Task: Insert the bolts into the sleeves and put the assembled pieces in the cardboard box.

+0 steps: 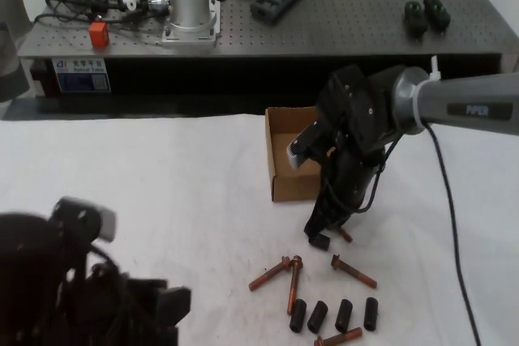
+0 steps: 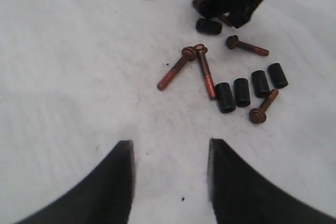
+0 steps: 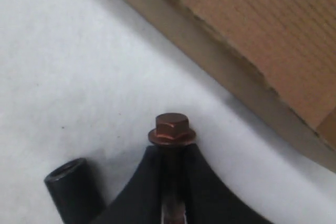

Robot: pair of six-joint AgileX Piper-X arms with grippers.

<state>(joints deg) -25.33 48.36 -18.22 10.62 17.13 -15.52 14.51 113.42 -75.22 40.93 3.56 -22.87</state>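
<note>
My right gripper [image 3: 171,153] is shut on a copper bolt [image 3: 171,128], its hex head sticking out past the fingertips. It hangs low over the white cloth beside the cardboard box [image 1: 285,151], with one black sleeve [image 3: 73,187] lying loose next to it. In the high view this gripper [image 1: 324,228] points down just in front of the box. Several more bolts [image 2: 176,69] and a row of black sleeves [image 2: 241,92] lie on the cloth nearer me. My left gripper [image 2: 170,156] stands open above bare cloth, short of that pile.
A dark perforated bench [image 1: 340,14] with a metal post, cables and small parts runs behind the white cloth. The cardboard box wall [image 3: 252,40] is close to the right gripper. Bare cloth lies to the left of the box.
</note>
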